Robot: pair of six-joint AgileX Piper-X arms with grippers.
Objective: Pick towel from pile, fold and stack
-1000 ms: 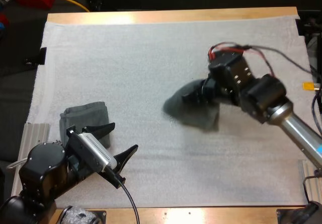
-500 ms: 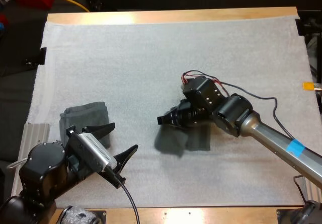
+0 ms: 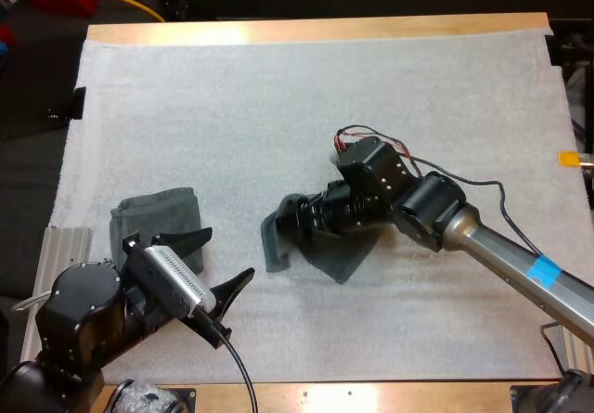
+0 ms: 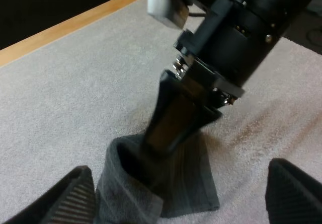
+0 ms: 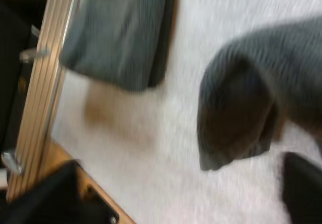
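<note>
From above, the tip of the right gripper (image 3: 290,214) is buried in the crumpled towel (image 3: 339,260), so the very ends of it are hidden. The cloth is bunched round it near the middle of the white mat (image 3: 278,107). One flap hangs on the side toward the left arm and the rest lies flat on the mat under the wrist. The folded towel (image 3: 158,216) sits well apart, near the mat's left edge, with its near corner hidden behind the left gripper (image 3: 229,251). That gripper hangs just beside it, spread wide, with nothing between its fingers. The wooden table (image 3: 316,29) shows as a strip along the far side.

In the left wrist view, the right gripper comes down as one narrow dark wedge into a raised fold of the crumpled towel, though its fingers are spread wide. Where the wedge ends is lost inside the fold. The left gripper's own fingers (image 4: 75,196) stand far apart, clear of the towel.

In the right wrist view, the crumpled towel hangs close, draped over a dark shape I cannot make out. Beyond it the folded towel, partly cut off, lies on the mat just beside a metal rail (image 5: 37,93).
</note>
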